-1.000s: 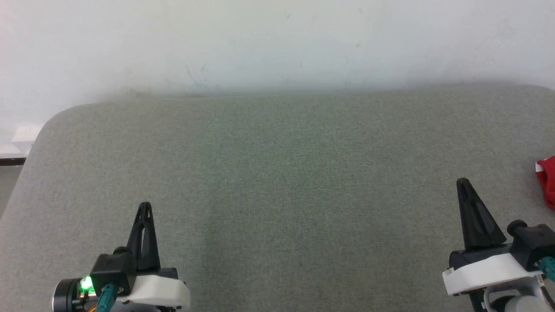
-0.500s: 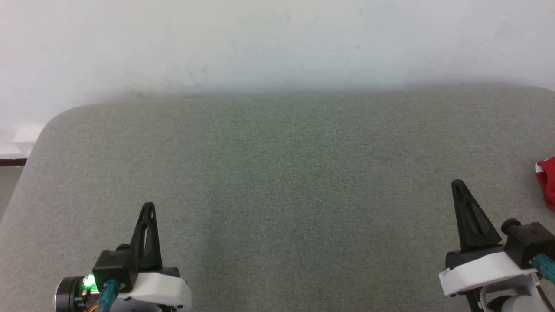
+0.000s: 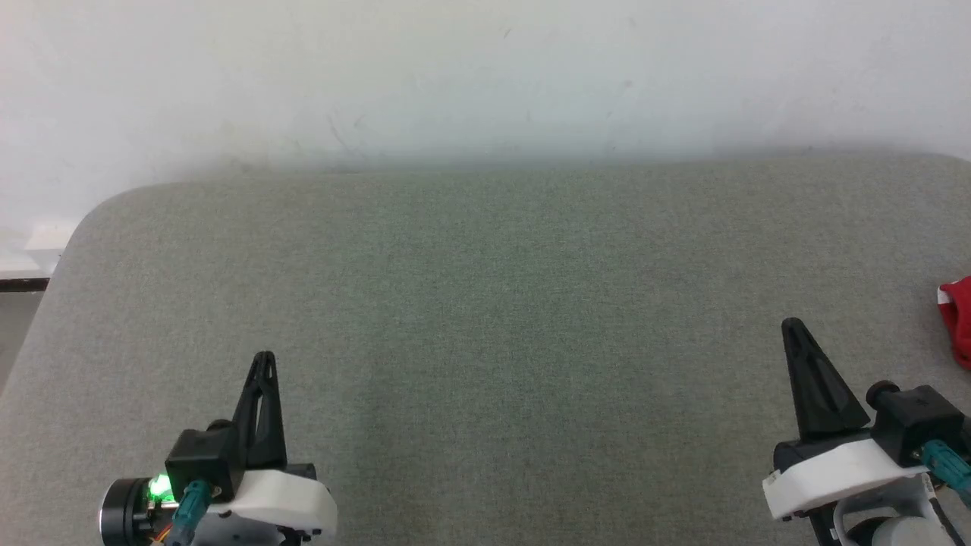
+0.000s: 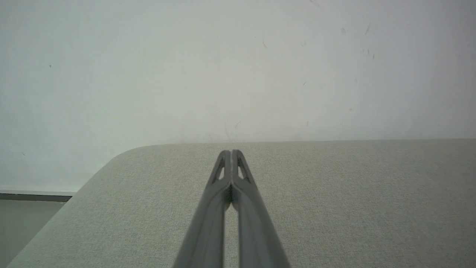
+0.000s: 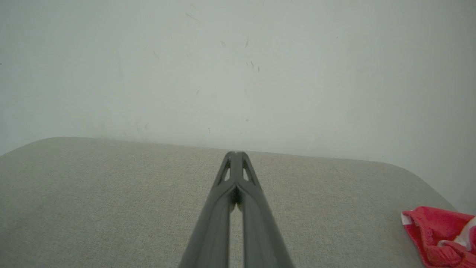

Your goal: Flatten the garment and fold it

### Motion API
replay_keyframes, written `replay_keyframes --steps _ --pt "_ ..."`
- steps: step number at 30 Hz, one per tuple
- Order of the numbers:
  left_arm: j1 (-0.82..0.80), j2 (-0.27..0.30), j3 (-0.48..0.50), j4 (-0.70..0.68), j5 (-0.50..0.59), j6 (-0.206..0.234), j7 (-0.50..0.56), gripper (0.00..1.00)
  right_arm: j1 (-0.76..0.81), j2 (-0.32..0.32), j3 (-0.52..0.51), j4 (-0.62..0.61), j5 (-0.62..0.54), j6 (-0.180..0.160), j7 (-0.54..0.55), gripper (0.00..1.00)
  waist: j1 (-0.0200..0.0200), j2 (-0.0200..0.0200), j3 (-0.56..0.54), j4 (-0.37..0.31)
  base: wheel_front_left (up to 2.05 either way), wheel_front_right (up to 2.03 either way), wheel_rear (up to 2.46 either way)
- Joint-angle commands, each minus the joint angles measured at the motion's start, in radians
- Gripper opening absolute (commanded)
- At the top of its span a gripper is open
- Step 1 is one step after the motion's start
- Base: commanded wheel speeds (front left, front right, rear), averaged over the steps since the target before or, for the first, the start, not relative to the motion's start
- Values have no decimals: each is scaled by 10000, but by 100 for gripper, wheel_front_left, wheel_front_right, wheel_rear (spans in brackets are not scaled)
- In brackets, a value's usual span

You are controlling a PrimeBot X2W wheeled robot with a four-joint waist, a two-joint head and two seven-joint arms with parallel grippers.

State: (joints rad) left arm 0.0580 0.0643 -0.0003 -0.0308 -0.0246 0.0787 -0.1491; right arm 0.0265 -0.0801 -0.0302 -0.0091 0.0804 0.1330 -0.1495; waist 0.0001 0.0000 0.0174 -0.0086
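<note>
The red garment point(image 3: 960, 318) lies bunched at the far right edge of the head view, mostly cut off; its red cloth with white trim also lies at the lower right of the right wrist view point(image 5: 442, 234). My right gripper point(image 3: 792, 327) is shut and empty, hovering left of the garment and apart from it. In the right wrist view its fingertips point(image 5: 236, 155) press together. My left gripper point(image 3: 263, 359) is shut and empty at the lower left, far from the garment, and its tips point(image 4: 230, 153) meet in the left wrist view.
A grey cloth-covered table point(image 3: 485, 303) with rounded corners stretches before me, backed by a white wall point(image 3: 485, 76). The table's left edge drops to the floor point(image 3: 11, 318) at the far left.
The right gripper has drifted slightly left and down in the head view, and the left gripper slightly right. The garment has not moved.
</note>
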Motion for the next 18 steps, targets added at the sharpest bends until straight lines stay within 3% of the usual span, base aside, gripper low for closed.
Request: replay_keyframes --steps 1,18 --pt "-136 -40 1 45 107 -95 66 0 -101 51 13 22 -113 -10 69 0 -1 0 -3 2 0 0 0" --pt "-238 -63 2 105 139 -253 392 0 -138 107 79 38 -271 -13 395 0 -1 0 -42 21 0 0 0"
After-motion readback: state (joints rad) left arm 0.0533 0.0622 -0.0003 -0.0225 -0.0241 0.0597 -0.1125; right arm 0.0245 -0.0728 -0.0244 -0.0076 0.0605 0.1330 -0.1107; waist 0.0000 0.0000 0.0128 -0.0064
